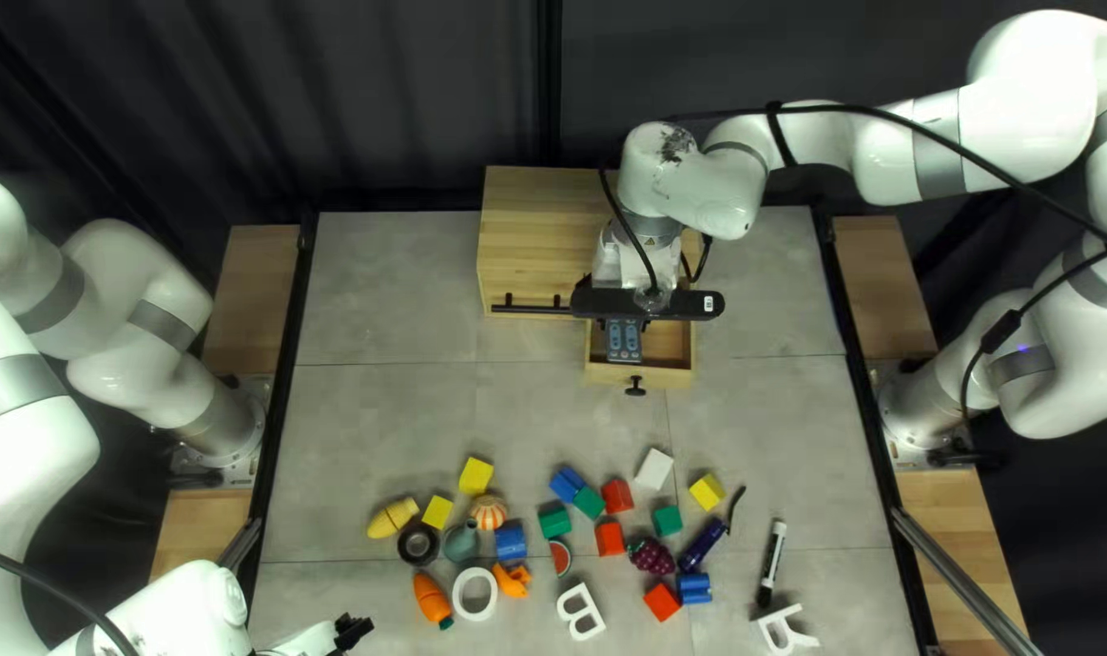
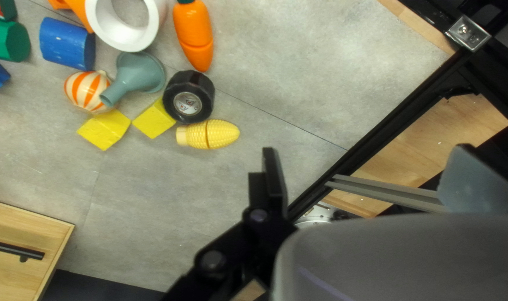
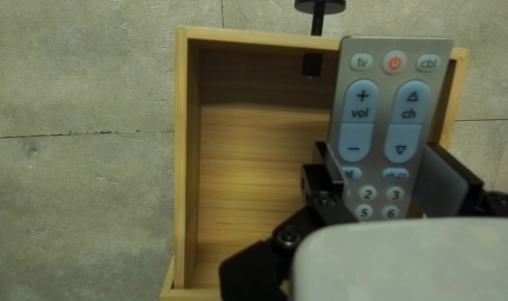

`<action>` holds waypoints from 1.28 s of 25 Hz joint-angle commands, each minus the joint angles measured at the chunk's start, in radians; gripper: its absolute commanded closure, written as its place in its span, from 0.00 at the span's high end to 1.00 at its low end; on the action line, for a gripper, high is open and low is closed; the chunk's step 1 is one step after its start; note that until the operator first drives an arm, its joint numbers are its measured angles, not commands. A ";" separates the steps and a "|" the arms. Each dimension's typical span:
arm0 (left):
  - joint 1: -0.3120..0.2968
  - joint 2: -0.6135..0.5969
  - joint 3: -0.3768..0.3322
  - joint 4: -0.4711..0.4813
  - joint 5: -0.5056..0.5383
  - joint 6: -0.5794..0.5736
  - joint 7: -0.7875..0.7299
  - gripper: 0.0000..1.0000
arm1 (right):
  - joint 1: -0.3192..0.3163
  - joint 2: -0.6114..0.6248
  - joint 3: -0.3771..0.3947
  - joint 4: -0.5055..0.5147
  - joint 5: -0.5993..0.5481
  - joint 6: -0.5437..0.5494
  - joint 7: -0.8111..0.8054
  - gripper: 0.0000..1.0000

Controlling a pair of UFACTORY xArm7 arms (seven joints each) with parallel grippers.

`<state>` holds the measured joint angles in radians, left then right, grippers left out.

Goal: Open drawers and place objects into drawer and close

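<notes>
A gray remote control with pale blue buttons (image 1: 624,341) is clamped between the fingers of the right gripper (image 1: 642,261), one on each long edge. It is held over the open light wooden drawer (image 1: 669,344), toward one side; in the right wrist view its end overlaps the rim of the drawer front. Whether it touches the drawer's floor, I cannot tell. Its buttons bear dark printed characters and symbols, and one bears a red power mark.

The drawer projects from a light wooden cabinet (image 1: 535,249) with a black bar handle (image 1: 529,307); the drawer's own pull is a black knob (image 1: 635,386).

The left gripper (image 1: 354,631) has its fingers wide apart, with nothing between them. Ahead of it in its wrist view lie a yellow toy corn cob (image 2: 208,134), a black tape roll with a printed center label (image 2: 189,97) and an orange toy carrot (image 2: 195,34).

Elsewhere on the gray worktop (image 1: 383,292) are three white letter-shaped pieces (image 1: 580,611) and a black-and-white marker (image 1: 771,564).
</notes>
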<state>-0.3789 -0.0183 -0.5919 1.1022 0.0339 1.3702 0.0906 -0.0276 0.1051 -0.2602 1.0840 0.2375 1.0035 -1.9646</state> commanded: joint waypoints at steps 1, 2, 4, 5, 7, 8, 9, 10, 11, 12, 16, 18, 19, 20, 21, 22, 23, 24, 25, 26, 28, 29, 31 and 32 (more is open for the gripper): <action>0.000 0.000 0.000 0.000 0.000 0.000 0.000 1.00 | -0.002 0.007 -0.001 0.004 0.000 -0.002 -0.008 0.00; 0.000 0.000 0.000 0.000 0.000 0.000 0.000 1.00 | -0.003 0.008 -0.001 0.006 0.001 0.000 -0.010 0.00; 0.000 0.000 0.000 0.000 0.000 0.000 0.000 1.00 | -0.004 0.011 -0.002 0.010 0.002 0.001 -0.012 0.02; 0.000 0.000 0.000 0.000 0.000 0.000 0.000 1.00 | -0.005 0.014 -0.003 0.013 0.004 0.001 -0.012 0.03; 0.000 0.000 0.000 0.000 0.000 0.000 0.000 1.00 | -0.006 0.016 -0.003 0.014 0.006 -0.001 -0.011 0.04; 0.000 0.000 0.000 0.000 0.000 0.000 0.000 1.00 | -0.007 0.019 -0.003 0.016 0.009 -0.001 -0.009 0.31; 0.000 0.000 0.000 0.000 0.000 0.000 0.000 1.00 | -0.007 0.020 -0.004 0.016 0.012 -0.002 -0.008 1.00; 0.000 0.000 0.000 0.000 0.000 0.000 0.000 1.00 | -0.007 0.021 -0.004 0.015 0.014 -0.003 -0.005 0.99; 0.000 0.000 0.000 0.000 0.000 0.000 0.000 1.00 | -0.007 0.021 -0.004 0.015 0.014 -0.003 -0.005 0.02; 0.000 0.000 0.000 0.000 0.000 0.000 0.000 1.00 | -0.005 0.008 -0.004 0.002 0.008 -0.014 0.004 0.00; 0.000 0.000 0.000 0.000 0.000 0.000 0.000 1.00 | -0.001 -0.018 -0.004 -0.020 -0.008 -0.030 0.023 0.00; 0.000 0.000 0.000 0.000 0.000 0.000 0.000 1.00 | 0.001 -0.019 -0.003 -0.019 -0.010 -0.031 0.027 0.00; 0.000 0.000 0.000 0.000 0.000 0.000 0.000 1.00 | 0.003 -0.019 -0.002 -0.019 -0.012 -0.032 0.029 0.00; 0.000 0.000 0.000 0.000 0.000 0.000 0.000 1.00 | 0.005 -0.023 -0.001 -0.023 -0.016 -0.036 0.033 0.00; 0.000 0.000 0.000 0.000 0.000 0.000 0.000 1.00 | 0.005 -0.025 0.000 -0.026 -0.018 -0.038 0.035 0.00; 0.000 0.000 0.000 0.000 0.000 0.000 0.000 1.00 | 0.008 -0.033 0.001 -0.034 -0.022 -0.042 0.040 0.00; 0.000 0.000 0.000 0.000 0.000 0.000 0.000 1.00 | 0.010 -0.042 0.003 -0.041 -0.027 -0.044 0.048 0.00; 0.000 0.000 0.000 0.000 0.000 0.000 0.000 1.00 | 0.013 -0.050 0.004 -0.047 -0.031 -0.045 0.055 0.00; 0.000 0.000 0.000 0.000 0.000 0.000 0.000 1.00 | 0.021 -0.072 0.011 -0.063 -0.043 -0.045 0.076 0.00; 0.000 0.000 0.000 0.000 0.000 0.000 0.000 1.00 | 0.028 -0.087 0.018 -0.074 -0.052 -0.044 0.094 0.00; 0.000 0.000 0.000 0.000 0.000 0.000 0.000 1.00 | 0.046 -0.118 0.038 -0.097 -0.074 -0.041 0.148 0.00; 0.000 0.000 0.000 0.000 0.000 0.000 0.000 1.00 | 0.055 -0.131 0.049 -0.109 -0.083 -0.040 0.176 0.00; 0.000 0.000 0.000 0.000 0.000 0.000 0.000 1.00 | 0.079 -0.165 0.080 -0.140 -0.112 -0.035 0.258 0.00; 0.000 0.000 0.000 0.000 0.000 0.000 0.000 1.00 | 0.090 -0.183 0.098 -0.159 -0.127 -0.034 0.304 0.00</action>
<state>-0.3789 -0.0183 -0.5919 1.1022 0.0339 1.3702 0.0906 0.0317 -0.0282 -0.2049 0.9735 0.1522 0.9645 -1.7621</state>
